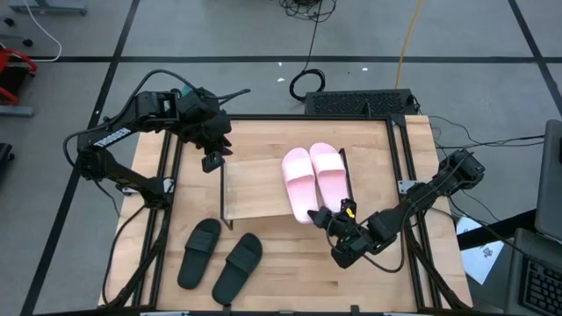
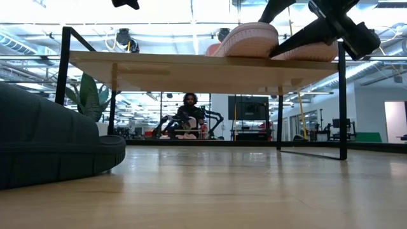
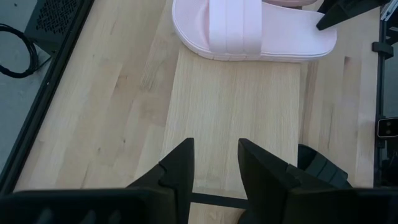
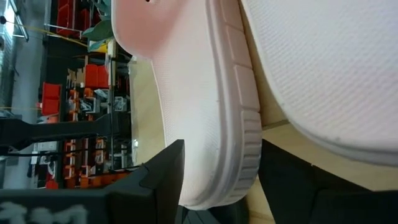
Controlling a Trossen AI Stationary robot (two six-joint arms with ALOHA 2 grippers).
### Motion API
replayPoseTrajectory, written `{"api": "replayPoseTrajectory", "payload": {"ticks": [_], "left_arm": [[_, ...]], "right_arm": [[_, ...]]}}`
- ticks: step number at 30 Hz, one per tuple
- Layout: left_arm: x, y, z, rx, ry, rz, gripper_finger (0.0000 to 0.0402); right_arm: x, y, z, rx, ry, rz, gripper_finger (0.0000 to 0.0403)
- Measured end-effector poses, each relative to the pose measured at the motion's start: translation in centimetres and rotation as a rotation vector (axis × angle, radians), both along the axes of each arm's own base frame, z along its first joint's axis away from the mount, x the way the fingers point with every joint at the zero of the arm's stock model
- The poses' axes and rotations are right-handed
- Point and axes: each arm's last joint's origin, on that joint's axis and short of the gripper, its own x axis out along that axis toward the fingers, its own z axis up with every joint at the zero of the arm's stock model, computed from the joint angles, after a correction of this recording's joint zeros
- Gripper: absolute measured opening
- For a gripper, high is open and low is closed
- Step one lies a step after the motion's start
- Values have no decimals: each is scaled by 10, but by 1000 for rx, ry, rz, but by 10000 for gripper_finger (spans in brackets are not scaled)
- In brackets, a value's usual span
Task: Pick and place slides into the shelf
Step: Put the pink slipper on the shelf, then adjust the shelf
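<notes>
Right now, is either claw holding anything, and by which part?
The right claw grips a pink slide at its heel edge, on the shelf. The left claw is open, holding nothing.

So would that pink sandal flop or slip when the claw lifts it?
Probably light and fairly stiff: the pink sandal has a thick, foam-like sole. The right gripper straddles its ribbed heel edge, which should resist slipping. Held only there, its toe might sag.

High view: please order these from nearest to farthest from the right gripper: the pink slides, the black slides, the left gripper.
1. Pink slides: on the shelf, their heels right at the right gripper.
2. Black slides: on the table, front left.
3. Left gripper: over the shelf's far left end.
</notes>
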Motion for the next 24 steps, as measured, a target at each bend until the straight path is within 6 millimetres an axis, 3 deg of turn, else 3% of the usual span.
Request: {"api": "replayPoseTrajectory", "payload": {"ticks": [10,18,24], "left_arm": [[0,0,0,-1,6,0,122],[-1,0,-1,-8,14,6,122],[-5,-5,-4,-62,73,49,122]], "right_arm": [[-14,21,4,38,-79,13,184],[-22,45,17,-73,-184,93,183],[-19,60,37,-278,-239,157,183]]}}
